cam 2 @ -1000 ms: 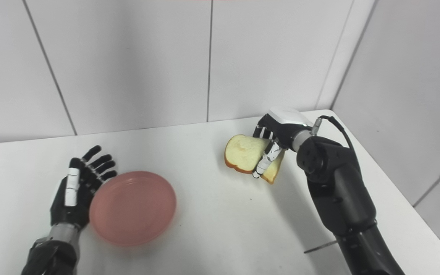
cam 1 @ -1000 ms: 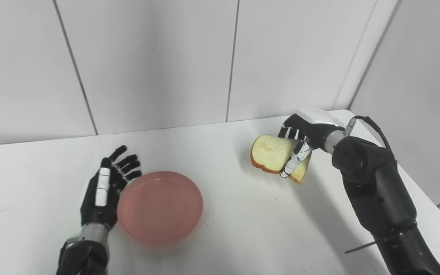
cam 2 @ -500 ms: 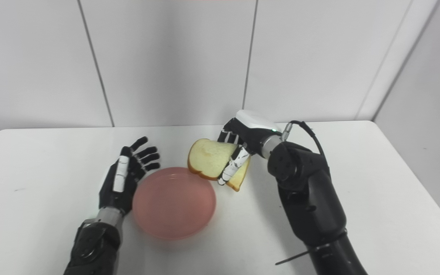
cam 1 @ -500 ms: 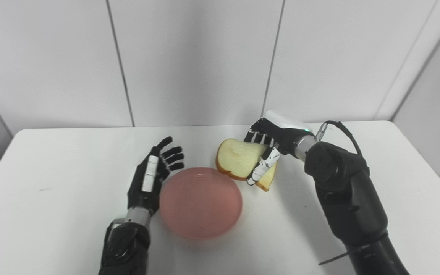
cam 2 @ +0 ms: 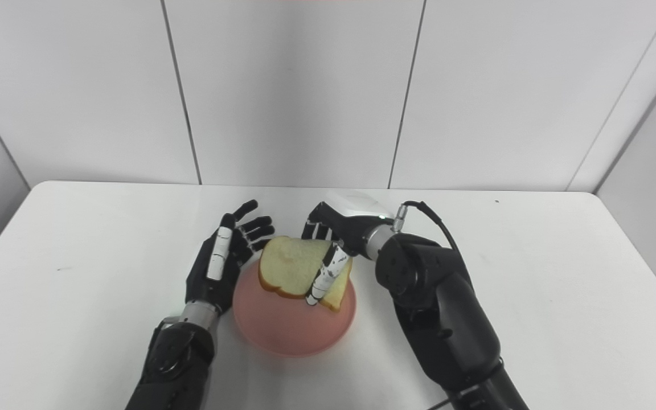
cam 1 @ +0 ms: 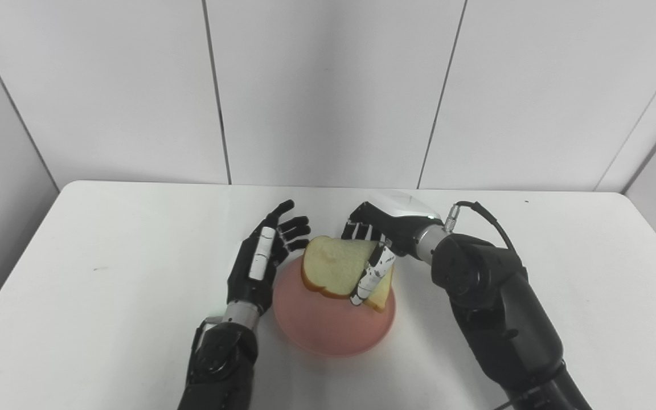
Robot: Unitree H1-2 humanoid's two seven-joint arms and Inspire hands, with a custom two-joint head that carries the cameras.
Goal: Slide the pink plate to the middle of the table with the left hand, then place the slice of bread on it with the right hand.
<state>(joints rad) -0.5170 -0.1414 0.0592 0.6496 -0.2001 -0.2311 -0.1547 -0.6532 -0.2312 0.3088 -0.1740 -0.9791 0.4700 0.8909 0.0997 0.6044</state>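
The pink plate (cam 1: 328, 330) lies near the middle of the white table (cam 1: 106, 273). My right hand (cam 1: 382, 236) is shut on the slice of bread (cam 1: 331, 273) and holds it tilted above the plate's far part, the thumb across its face. My left hand (cam 1: 262, 262) stands open with fingers spread, its edge against the plate's left rim. In the right eye view the bread (cam 2: 285, 270) hangs over the plate (cam 2: 288, 333), between the left hand (cam 2: 222, 259) and the right hand (cam 2: 339, 230).
White wall panels rise right behind the table's far edge. A cable loops from my right wrist (cam 1: 476, 208). Bare tabletop spreads to both sides of the plate.
The camera has swung left, so the whole scene has shifted. My right hand carried the bread leftward until it hangs over the plate. The left hand has stayed at the plate's left rim.
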